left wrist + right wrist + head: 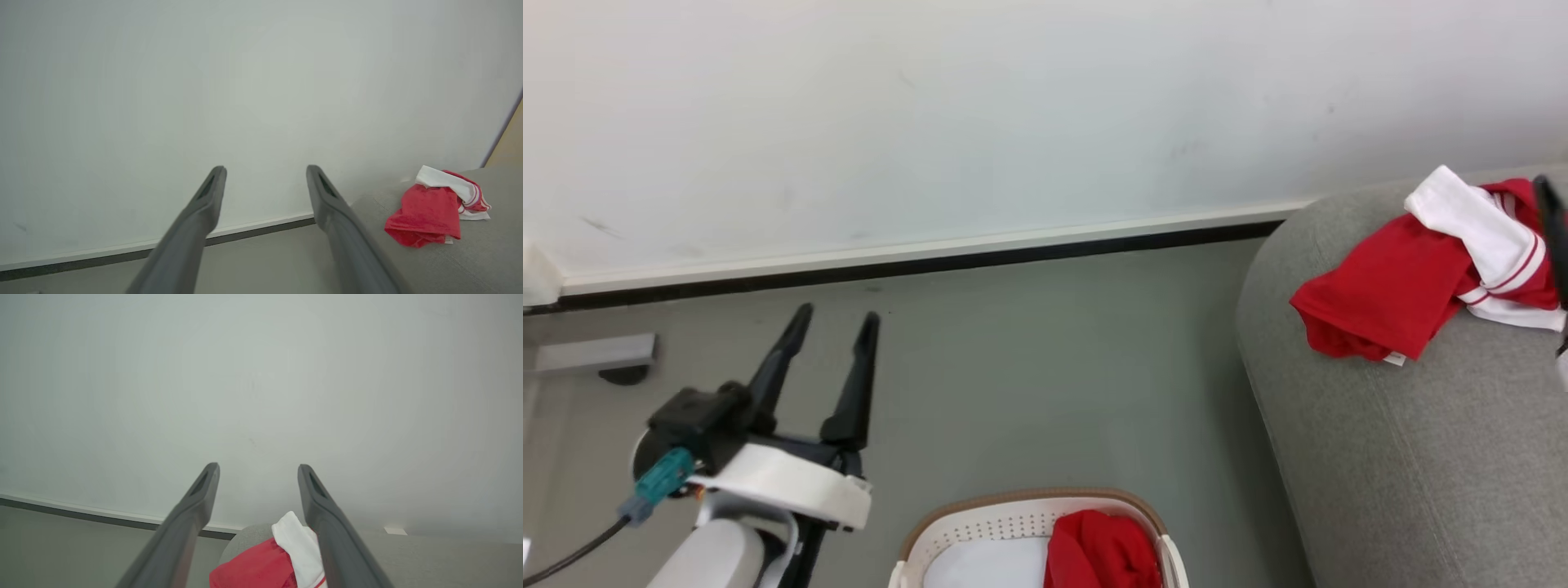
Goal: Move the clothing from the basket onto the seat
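Note:
One red garment with a white, striped sleeve [1388,294] lies bunched on the rounded end of the grey sofa [1405,457]. A second red garment [1103,551] sits inside the white basket with the tan rim [1029,496] at the bottom edge of the head view. My left gripper [838,314] hangs open and empty over the floor, left of the basket. In the right wrist view my right gripper [258,468] is open just above the garment on the sofa [257,567], holding nothing. One of its dark fingers [1553,237] shows at the right edge.
A pale wall with a white and black baseboard [931,257] runs behind the grey floor [1045,384]. A grey metal foot on a caster wheel stands by the wall at the far left. Open floor lies between the basket and the wall.

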`<state>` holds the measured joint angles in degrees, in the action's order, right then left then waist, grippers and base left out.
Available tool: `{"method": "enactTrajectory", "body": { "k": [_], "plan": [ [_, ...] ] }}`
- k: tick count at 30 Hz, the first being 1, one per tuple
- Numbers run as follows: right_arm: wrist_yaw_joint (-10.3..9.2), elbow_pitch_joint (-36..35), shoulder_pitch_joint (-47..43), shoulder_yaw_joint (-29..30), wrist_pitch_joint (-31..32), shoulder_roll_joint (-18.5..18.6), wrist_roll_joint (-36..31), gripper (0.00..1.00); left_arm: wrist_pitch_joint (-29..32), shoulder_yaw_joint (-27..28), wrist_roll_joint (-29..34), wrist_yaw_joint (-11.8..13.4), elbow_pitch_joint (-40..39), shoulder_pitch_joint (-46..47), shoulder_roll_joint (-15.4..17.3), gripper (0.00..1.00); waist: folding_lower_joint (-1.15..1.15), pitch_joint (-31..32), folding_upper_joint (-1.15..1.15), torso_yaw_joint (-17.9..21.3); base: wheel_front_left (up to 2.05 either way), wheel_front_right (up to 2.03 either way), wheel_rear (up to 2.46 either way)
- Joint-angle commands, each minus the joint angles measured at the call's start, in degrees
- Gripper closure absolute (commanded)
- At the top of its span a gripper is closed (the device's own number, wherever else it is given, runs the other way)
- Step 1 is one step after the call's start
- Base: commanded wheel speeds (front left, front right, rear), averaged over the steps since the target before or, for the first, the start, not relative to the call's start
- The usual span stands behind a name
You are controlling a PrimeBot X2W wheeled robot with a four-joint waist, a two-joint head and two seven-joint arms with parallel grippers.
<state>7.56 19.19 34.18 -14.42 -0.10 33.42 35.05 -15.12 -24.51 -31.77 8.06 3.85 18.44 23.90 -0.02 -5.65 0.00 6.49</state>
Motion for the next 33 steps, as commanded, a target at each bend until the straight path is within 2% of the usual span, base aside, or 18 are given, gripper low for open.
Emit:
{"method": "enactTrajectory", "body": {
  "k": [1, 8, 16, 23, 33],
  "plan": [
    [-0.15, -0.9, -1.9, 0.6, -0.5, -0.8, -0.6, 0.00, 0.0, 0.9, 0.5, 0.4, -0.2, -1.4, -0.2, 0.00, 0.02, 0.9, 0.00, -0.8, 0.00, 0.00, 0.00],
    [-0.15, -8.5, -13.2, 5.5, -4.1, -10.6, -7.3, 0.00, 0.0, 7.1, 2.1, 2.4, -0.9, -8.4, -1.8, 0.00, 0.02, 3.2, 0.00, -1.7, 0.00, 0.00, 0.00],
    [-0.15, -10.8, -24.8, 6.8, -10.5, -20.2, -13.7, 0.00, 0.0, 13.0, 7.0, 2.0, -2.6, -15.6, -5.7, 0.00, 0.02, 4.7, 0.00, -2.2, 0.00, 0.00, 0.00],
    [-0.15, -9.6, -29.9, 6.4, -13.7, -25.6, -17.4, 0.00, 0.0, 16.9, 11.6, -1.6, -1.6, -19.4, -10.5, 0.00, 0.02, 4.7, 0.00, -2.3, 0.00, 0.00, 0.00],
    [-0.15, -8.5, -29.2, 5.9, -14.6, -27.8, -19.8, 0.00, 0.0, 20.9, 16.0, -6.7, 0.2, -18.9, -14.8, 0.00, 0.02, 3.7, 0.00, -1.2, 0.00, 0.00, 0.00]
  ]
}}
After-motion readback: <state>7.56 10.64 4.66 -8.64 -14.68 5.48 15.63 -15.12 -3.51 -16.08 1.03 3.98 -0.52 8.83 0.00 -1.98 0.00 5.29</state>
